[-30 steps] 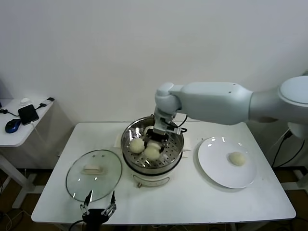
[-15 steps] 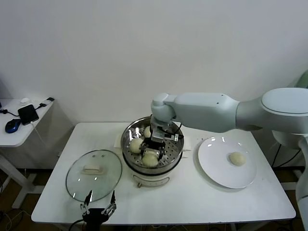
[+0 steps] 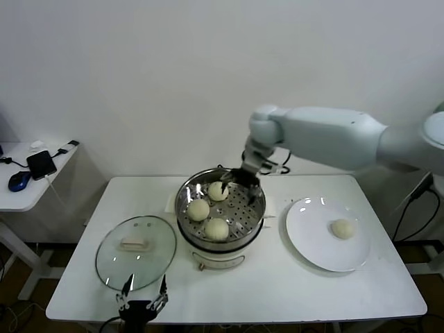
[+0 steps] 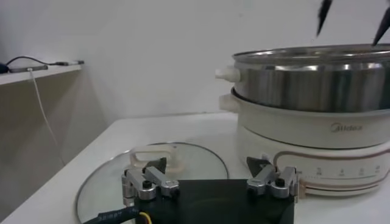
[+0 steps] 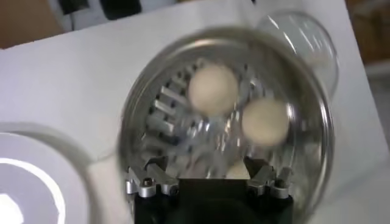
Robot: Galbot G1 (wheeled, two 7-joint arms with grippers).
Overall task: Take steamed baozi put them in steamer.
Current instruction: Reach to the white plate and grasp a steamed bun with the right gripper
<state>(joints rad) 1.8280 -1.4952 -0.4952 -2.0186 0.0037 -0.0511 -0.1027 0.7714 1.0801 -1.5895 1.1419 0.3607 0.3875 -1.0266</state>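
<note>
The steel steamer [image 3: 179,208] stands mid-table with three baozi on its perforated tray: one at the back [image 3: 218,191], one at the left [image 3: 198,209], one at the front [image 3: 217,228]. A further baozi [image 3: 341,228] lies on the white plate [image 3: 312,239] to the right. My right gripper [image 3: 239,179] hovers open and empty over the steamer's back right rim. In the right wrist view the steamer [image 5: 131,109] lies below its open jaws [image 5: 207,173], with two baozi [image 5: 212,88] [image 5: 265,122] plainly visible. My left gripper [image 3: 142,295] is parked open at the table's front edge.
A glass lid [image 3: 135,251] with a white knob lies flat left of the steamer, just beyond the left gripper [image 4: 207,167]. A side table [image 3: 28,187] with a phone and mouse stands at the far left. The wall is close behind.
My right gripper opened inside the steamer, left a baozi on the tray, then rose and pulled back toward the right. The left arm stayed still.
</note>
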